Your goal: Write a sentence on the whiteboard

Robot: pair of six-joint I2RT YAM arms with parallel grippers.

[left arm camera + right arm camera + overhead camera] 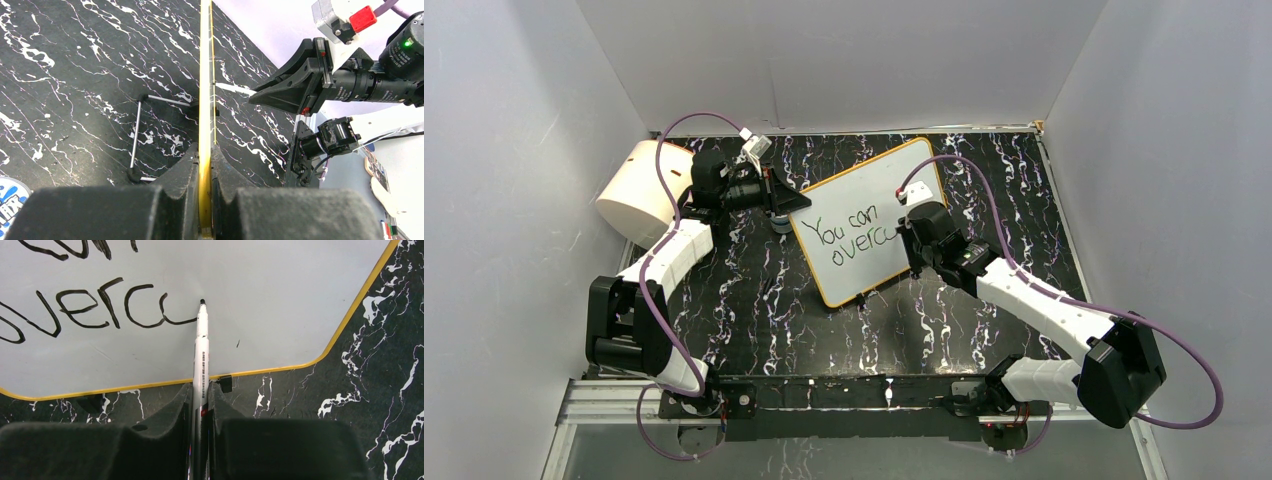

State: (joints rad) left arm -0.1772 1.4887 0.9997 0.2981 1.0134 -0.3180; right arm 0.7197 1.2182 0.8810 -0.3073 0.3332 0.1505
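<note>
Pinches whiteboard (869, 200) rim edge-on between left jaws, standing on bench (754, 290); grips marker (201, 365) in right jaws, barrel pointing at board face; rests tip just right of the sentence (85, 307), unfinished; likely calls for rightward strokes.

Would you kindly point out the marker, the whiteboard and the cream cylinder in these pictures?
marker (201, 360), right wrist view, on its white barrel.
whiteboard (879, 182), top external view, on the bare white face towards its far edge.
cream cylinder (632, 200), top external view, on the middle of its body.

White arms (669, 255), black joints (629, 325), purple cables (658, 165)
</note>
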